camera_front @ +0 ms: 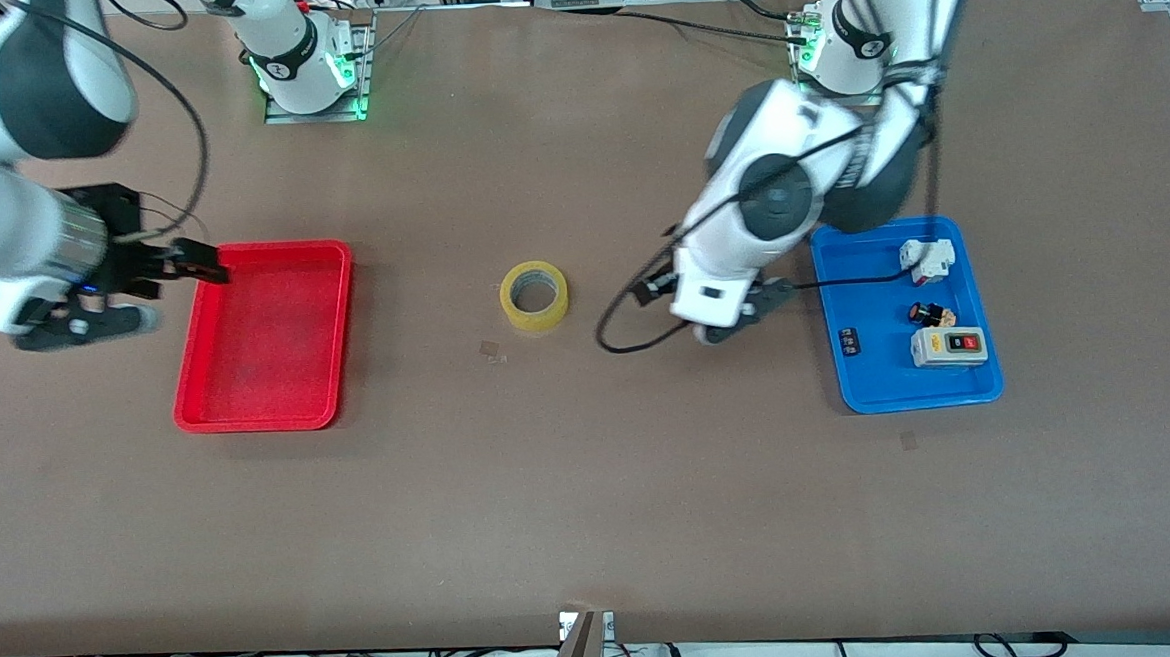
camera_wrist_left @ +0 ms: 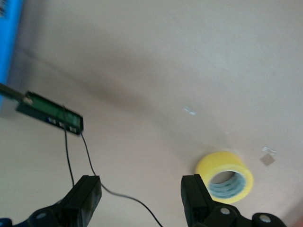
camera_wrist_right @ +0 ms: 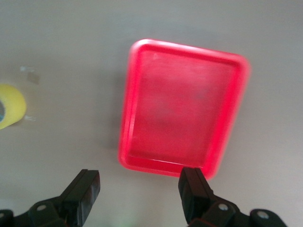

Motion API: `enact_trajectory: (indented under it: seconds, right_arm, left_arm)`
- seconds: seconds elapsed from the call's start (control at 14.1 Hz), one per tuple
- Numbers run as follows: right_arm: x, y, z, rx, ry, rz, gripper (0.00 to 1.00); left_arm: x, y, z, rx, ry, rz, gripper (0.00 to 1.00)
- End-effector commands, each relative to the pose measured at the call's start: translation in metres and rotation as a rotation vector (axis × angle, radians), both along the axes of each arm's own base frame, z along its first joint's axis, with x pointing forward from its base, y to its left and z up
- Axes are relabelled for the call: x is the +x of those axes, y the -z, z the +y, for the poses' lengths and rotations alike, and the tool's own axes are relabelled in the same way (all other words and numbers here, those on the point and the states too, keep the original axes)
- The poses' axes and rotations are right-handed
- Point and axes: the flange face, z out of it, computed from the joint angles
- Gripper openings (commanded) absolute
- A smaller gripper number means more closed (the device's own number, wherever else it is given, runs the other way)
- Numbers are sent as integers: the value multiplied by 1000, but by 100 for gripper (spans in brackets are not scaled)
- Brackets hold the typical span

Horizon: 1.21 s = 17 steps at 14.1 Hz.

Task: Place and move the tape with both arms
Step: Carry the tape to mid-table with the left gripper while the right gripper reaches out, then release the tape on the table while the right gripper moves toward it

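We see the tape (camera_front: 534, 294) lying mid-tabletop between our two wide-open, empty grippers, left gripper (camera_wrist_left: 142, 198) and right gripper (camera_wrist_right: 139, 191), seemingly staged for handover.

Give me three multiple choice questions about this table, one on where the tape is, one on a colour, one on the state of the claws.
1. Where is the tape?
A. in the red tray
B. on the bare table between the trays
C. in the blue tray

2. What colour is the tray holding the grey switch box?
A. blue
B. red
C. green

3. How are the left claw and right claw?
A. both open, holding nothing
B. left shut on tape
C. both shut

Answers: B, it lies flat on tabletop between the red tray and the blue one; A, its rim is blue; A, wrist views show fingers spread, nothing between.
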Motion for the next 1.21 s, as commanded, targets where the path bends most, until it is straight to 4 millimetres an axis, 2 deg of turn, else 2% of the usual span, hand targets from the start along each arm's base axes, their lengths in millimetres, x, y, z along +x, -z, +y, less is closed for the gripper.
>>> enact_trajectory:
  seconds: [0.0, 0.14, 0.21, 0.43, 0.57, 0.71, 0.85, 1.14]
  right_arm:
    - [13, 50, 56, 38, -62, 22, 100]
    - [15, 85, 101, 37, -109, 16, 100]
    - [13, 105, 130, 19, -84, 9, 100]
    - [-8, 158, 226, -23, 17, -35, 100]
    - [-24, 181, 271, -31, 86, -72, 100]
    - [-36, 198, 299, -32, 119, -91, 100]
    - [-48, 213, 316, -36, 99, -88, 100]
    - [-61, 238, 327, -56, 76, -54, 100]
  left_arm:
    - [-17, -18, 68, -6, 100, 2, 100]
    - [-20, -28, 120, -25, 157, -7, 100]
    - [-20, -35, 151, -44, 183, -9, 100]
    - [-21, -58, 233, -61, 314, 10, 100]
    - [-21, -71, 272, -35, 356, -4, 100]
    - [-25, -88, 301, -38, 393, -21, 100]
    - [-24, -112, 314, -7, 441, -51, 100]
    - [-13, -169, 328, 17, 549, -160, 100]
